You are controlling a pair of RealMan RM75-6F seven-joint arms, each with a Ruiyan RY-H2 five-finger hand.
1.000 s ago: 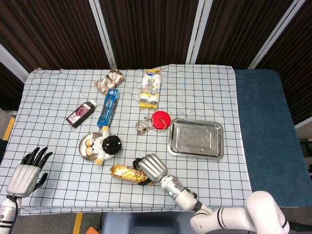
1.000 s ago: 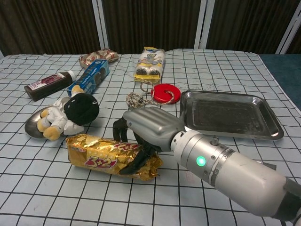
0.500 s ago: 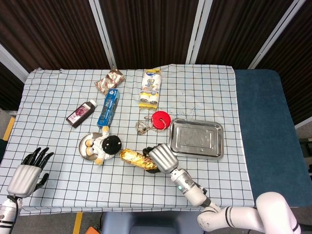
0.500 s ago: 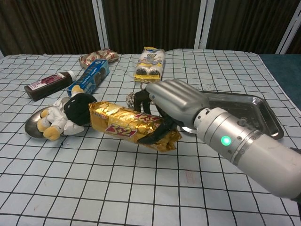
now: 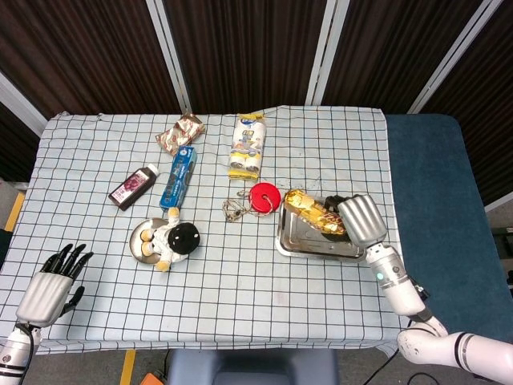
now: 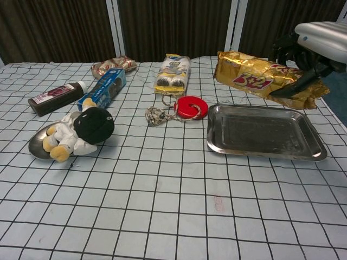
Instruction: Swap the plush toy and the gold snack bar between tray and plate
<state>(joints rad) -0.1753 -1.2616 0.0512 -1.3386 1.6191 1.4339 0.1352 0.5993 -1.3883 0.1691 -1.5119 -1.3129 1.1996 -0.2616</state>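
My right hand [image 5: 361,220] [image 6: 317,40] grips the gold snack bar [image 5: 311,210] [image 6: 260,77] and holds it in the air above the steel tray [image 5: 304,245] [image 6: 265,146], which has nothing lying in it. The plush toy [image 5: 175,239] [image 6: 81,130], white with a black head, lies across the small metal plate [image 5: 141,247] [image 6: 37,145] at the left. My left hand [image 5: 50,289] hangs open over the table's near left corner, far from everything; only the head view shows it.
A red ring on a cord [image 5: 264,196] [image 6: 191,106] lies just left of the tray. Further back sit a yellow snack pack [image 5: 246,144], a blue box [image 5: 179,176], a dark bottle [image 5: 133,186] and a brown wrapped snack [image 5: 179,131].
My right hand has carried the gold snack bar up off the cloth and to the right, from beside the plush toy to above the tray. The left hand has hardly moved.
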